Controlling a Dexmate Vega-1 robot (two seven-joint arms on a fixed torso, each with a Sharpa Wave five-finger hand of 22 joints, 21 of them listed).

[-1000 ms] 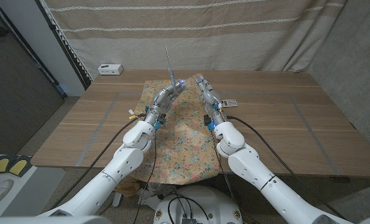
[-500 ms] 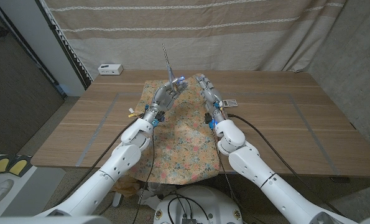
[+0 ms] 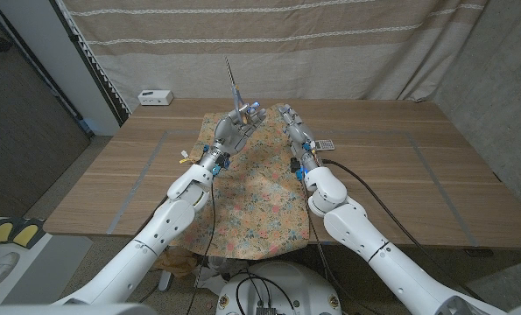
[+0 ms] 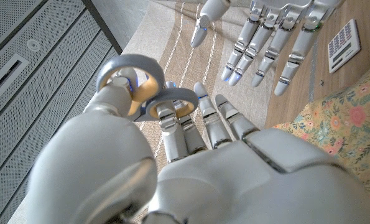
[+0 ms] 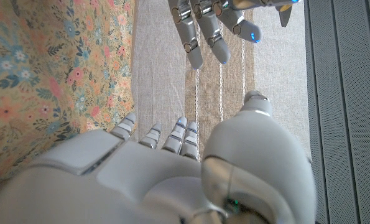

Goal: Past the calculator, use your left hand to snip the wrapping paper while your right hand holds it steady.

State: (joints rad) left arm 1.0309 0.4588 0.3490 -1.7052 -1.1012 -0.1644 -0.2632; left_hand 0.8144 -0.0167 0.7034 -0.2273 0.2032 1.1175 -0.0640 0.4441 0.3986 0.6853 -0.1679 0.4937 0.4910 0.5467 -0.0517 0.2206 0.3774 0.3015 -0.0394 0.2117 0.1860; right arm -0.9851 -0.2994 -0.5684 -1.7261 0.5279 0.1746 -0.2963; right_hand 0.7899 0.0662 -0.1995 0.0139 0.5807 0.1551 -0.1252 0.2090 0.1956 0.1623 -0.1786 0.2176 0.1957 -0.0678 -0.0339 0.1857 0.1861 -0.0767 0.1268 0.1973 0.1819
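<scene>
The floral wrapping paper (image 3: 253, 188) lies on the wooden table (image 3: 391, 184), hanging over the near edge. My left hand (image 3: 236, 125) is raised above the paper's far end and grips scissors (image 3: 233, 86) whose closed blades point up and away. The scissors' blue-grey and yellow rings (image 4: 142, 93) sit on the fingers of my left hand (image 4: 203, 168). My right hand (image 3: 292, 125) stretches beside it over the paper's far right edge, fingers (image 4: 267, 38) straight and apart, holding nothing; it is not touching the paper (image 5: 45, 81). The small calculator (image 3: 326, 144) lies just right of that hand.
A small white box (image 3: 155, 96) stands at the table's far left corner. A striped curtain (image 3: 330, 44) hangs behind the table. Bare wood lies to either side of the paper.
My left hand has lifted with the scissors, whose tip has swung slightly left. My right hand has hardly moved.
</scene>
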